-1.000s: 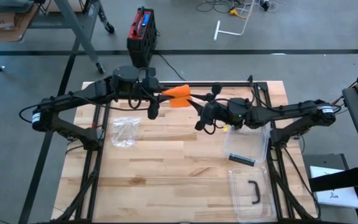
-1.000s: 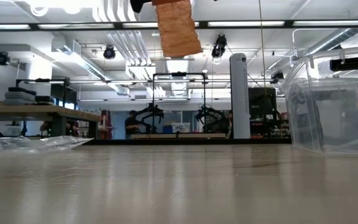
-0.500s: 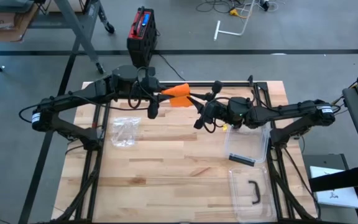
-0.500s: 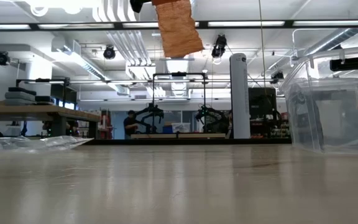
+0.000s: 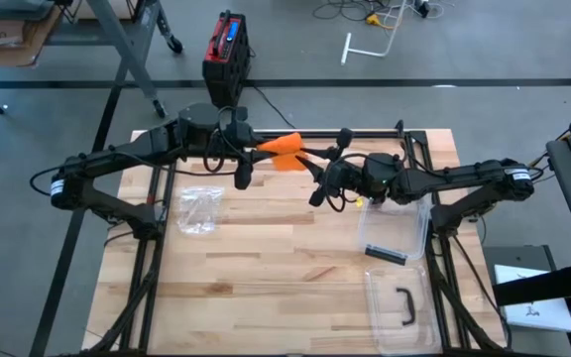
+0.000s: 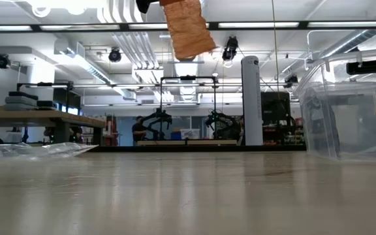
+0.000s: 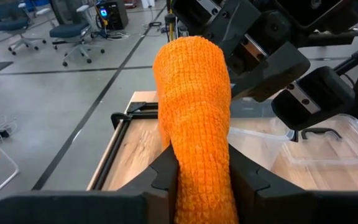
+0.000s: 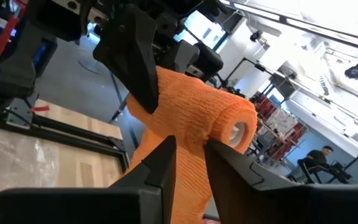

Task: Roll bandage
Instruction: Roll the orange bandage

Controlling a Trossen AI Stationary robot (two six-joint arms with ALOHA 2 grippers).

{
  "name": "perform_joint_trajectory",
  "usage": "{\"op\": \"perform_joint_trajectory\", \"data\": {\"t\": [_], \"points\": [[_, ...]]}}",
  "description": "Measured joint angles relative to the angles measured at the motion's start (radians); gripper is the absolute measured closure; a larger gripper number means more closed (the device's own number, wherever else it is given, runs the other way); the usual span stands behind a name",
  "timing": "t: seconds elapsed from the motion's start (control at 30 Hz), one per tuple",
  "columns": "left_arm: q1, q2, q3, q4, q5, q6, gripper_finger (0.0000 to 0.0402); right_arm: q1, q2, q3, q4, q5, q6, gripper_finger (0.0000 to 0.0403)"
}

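Two hands hold one orange bandage up in the air, above the far part of the counter (image 5: 266, 258). The left hand (image 5: 258, 149) pinches the bandage (image 5: 284, 151) between its two dark fingers (image 7: 166, 171). The right hand (image 5: 310, 159) pinches it too, from the other side, right by the rolled-up end. In the right wrist view the roll (image 8: 225, 124) is thick and round, with a white hole in its middle. The two hands are very close, with only the bandage between them.

From low down, a flat bit of the bandage (image 6: 188, 29) hangs from the top, high over the counter and touching nothing under it.

Out past the left hand, a crinkly clear plastic bag (image 5: 196, 210) lies flat on the wood. Out past the right hand, a clear plastic bin (image 5: 395, 230) sits near the counter's right edge. Its clear lid (image 5: 399, 307) with a black handle lies just beside it, nearer the front.
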Motion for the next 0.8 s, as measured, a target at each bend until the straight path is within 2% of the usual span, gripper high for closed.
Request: {"op": "perform_joint_trajectory", "data": {"t": [0.43, 0.63, 0.8], "points": [[0.000, 0.000, -0.001, -0.015, -0.001, 0.000, 0.0325, 0.013, -0.007, 0.003, 0.008, 0.033, -0.028, 0.0338], [-0.001, 0.002, -0.003, -0.018, 0.001, 0.001, 0.0331, 0.013, -0.005, 0.004, 0.011, -0.020, -0.011, 0.0323], [0.000, 0.002, -0.003, -0.017, -0.003, 0.001, 0.0326, 0.013, -0.002, 0.004, -0.004, 0.043, -0.022, 0.0309]]}}
